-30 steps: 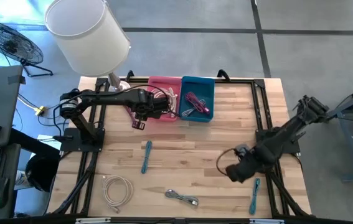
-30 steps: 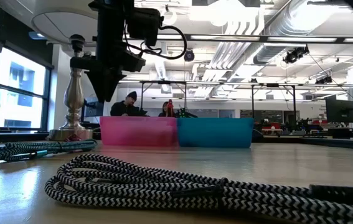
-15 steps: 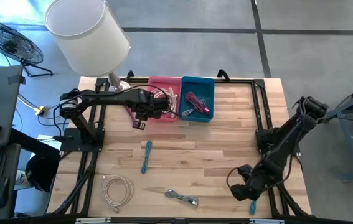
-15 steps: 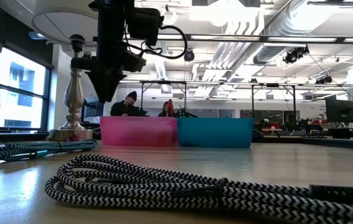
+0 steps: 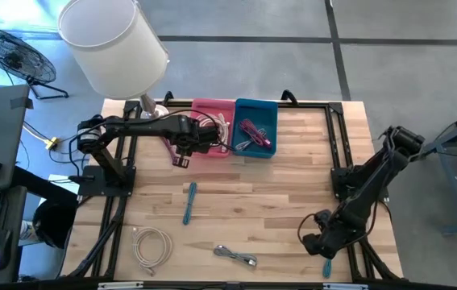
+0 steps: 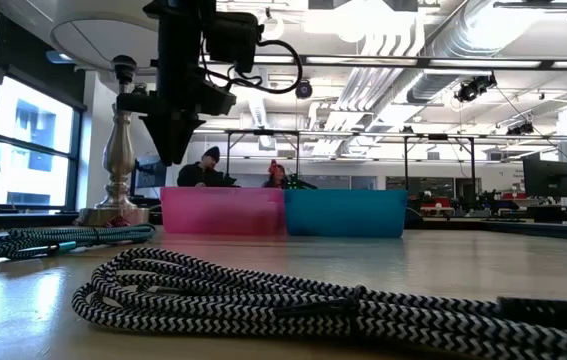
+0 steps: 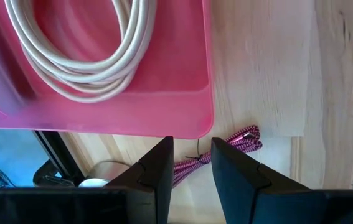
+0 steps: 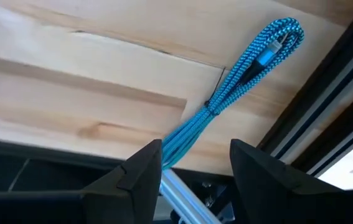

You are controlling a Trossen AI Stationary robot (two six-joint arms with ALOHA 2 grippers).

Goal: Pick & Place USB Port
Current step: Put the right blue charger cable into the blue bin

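Observation:
My left gripper (image 5: 181,158) hangs open beside the pink bin (image 5: 209,147), well above the table in the low view (image 6: 173,150). Below its fingers (image 7: 190,149) a magenta braided cable bundle (image 7: 243,135) lies on the wood just outside the bin, which holds a white cable coil (image 7: 83,56). My right gripper (image 5: 319,242) is open near the table's near right corner. Its fingers (image 8: 192,152) are well above one end of a bundled blue braided cable (image 8: 244,74), which lies flat by the frame rail (image 5: 327,265).
A blue bin (image 5: 256,149) with a magenta cable sits next to the pink bin. A teal cable (image 5: 189,201), a white coil (image 5: 151,246) and a black-and-white cable (image 5: 236,256) lie on the table. A lamp (image 5: 115,44) stands at the far left corner. Black frame rails run along the sides.
My right gripper has swung toward the table's near edge, from the right-middle of the table to above the blue cable by the near right corner, staying open. My left arm has kept still.

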